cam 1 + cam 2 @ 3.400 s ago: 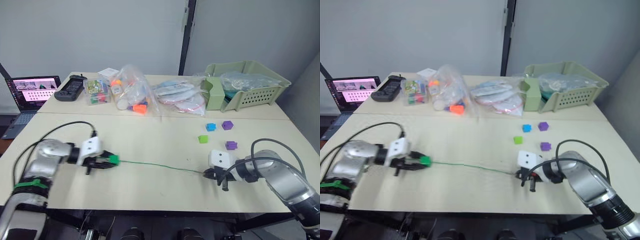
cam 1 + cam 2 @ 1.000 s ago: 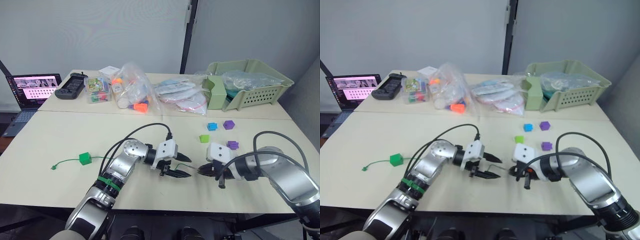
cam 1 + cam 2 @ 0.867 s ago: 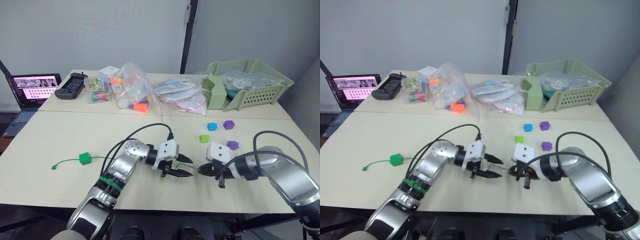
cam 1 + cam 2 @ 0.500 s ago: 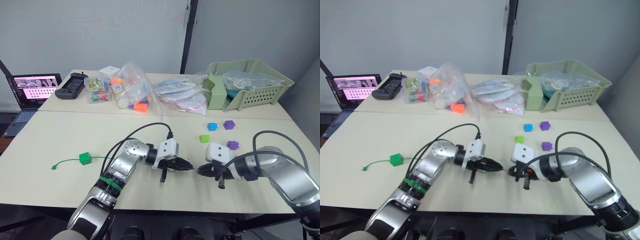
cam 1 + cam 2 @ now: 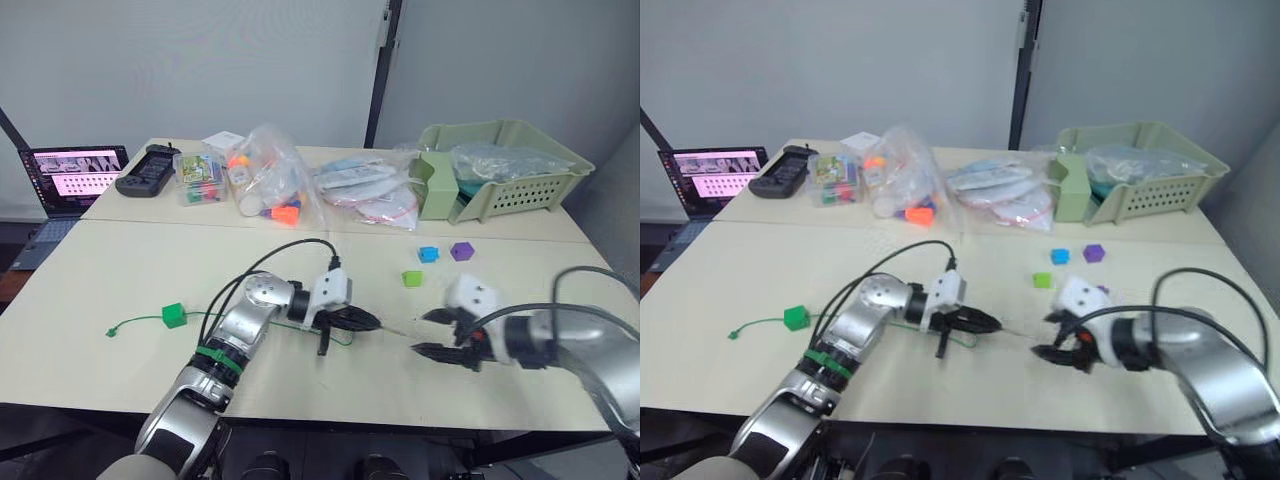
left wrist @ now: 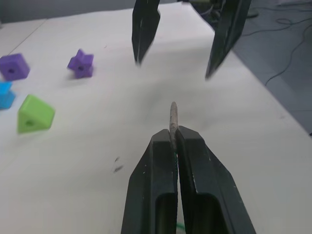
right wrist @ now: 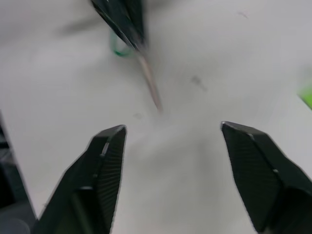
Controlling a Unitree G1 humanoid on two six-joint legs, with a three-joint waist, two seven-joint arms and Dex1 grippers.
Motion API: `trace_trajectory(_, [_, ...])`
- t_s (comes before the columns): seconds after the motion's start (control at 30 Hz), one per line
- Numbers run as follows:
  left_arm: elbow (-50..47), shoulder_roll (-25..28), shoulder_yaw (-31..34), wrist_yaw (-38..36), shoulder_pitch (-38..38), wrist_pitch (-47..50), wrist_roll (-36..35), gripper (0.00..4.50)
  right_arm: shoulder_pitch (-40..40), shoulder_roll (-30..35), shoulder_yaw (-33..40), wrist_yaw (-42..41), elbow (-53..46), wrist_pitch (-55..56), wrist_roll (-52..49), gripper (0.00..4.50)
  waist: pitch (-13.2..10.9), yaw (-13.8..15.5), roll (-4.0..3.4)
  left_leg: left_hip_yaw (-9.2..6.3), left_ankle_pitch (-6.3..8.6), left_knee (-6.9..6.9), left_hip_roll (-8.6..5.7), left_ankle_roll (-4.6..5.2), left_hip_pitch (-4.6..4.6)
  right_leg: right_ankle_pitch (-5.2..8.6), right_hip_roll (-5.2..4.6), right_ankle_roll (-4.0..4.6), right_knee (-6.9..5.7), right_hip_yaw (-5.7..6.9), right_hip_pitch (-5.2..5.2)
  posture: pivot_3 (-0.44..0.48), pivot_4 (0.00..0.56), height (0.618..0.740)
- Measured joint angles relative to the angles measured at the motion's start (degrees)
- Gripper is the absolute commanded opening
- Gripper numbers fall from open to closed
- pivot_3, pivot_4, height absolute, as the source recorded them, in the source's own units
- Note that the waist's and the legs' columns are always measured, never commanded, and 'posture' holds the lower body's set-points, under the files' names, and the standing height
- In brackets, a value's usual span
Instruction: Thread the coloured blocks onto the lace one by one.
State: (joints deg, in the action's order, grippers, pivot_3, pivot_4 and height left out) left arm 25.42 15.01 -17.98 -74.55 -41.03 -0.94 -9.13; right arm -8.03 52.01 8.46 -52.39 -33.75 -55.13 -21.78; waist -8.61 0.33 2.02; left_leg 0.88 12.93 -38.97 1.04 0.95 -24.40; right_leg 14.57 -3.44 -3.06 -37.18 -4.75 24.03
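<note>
Since half a second ago my right claw [image 5: 432, 334] has let go and backed off, fingers now spread wide; my left claw [image 6: 174, 138] pinches the lace [image 5: 140, 320] just behind its pale tip [image 6: 172, 115], which points at the gap between them; dark green block [image 5: 174, 315] sits threaded far left on the worktop [image 5: 120, 260].

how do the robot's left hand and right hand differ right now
The left hand is shut on the pale stiff tip of the thin green lace; the right hand is open and holds nothing. The left hand sits near the middle of the cream table; the right hand is further towards the robot's right, facing the lace tip. Both have two black fingers and sit low over the table.
</note>
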Motion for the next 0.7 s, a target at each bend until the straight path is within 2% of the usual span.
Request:
trace_trajectory(0.23, [3.2, -0.3, 0.8, -0.4, -1.2, -2.0, 0.0, 0.0, 6.8, -8.3, 14.6, 8.0, -5.3, -4.2, -4.4, 4.46, 0.0, 0.3, 0.0, 0.0, -0.01, -0.03, -0.03, -0.01, 0.02, 0.0, 0.01, -0.02, 0.04, -0.01, -0.08, 0.0, 0.15, 0.734])
trace_trajectory(0.4, [4.1, -0.6, 1.0, -0.4, -1.3, -2.6, 0.0, 0.0, 6.5, -14.9, 21.5, 15.1, -3.8, -3.0, -4.8, 4.46, 0.0, 0.2, 0.0, 0.01, -0.01, -0.02, -0.03, -0.02, 0.03, 0.0, 0.02, -0.02, 0.04, -0.02, -0.09, 0.0, 0.15, 0.734])
trace_trajectory(0.7, [1.2, -1.2, 1.0, 0.2, 0.4, -1.6, 0.0, 0.0, 4.6, -20.2, 21.2, 23.9, 7.6, 5.0, -1.8, 4.46, 0.0, -0.2, -0.04, 0.05, -0.02, 0.0, -0.04, -0.02, 0.06, 0.0, 0.02, -0.02, 0.02, -0.07, -0.08, 0.0, 0.15, 0.734])
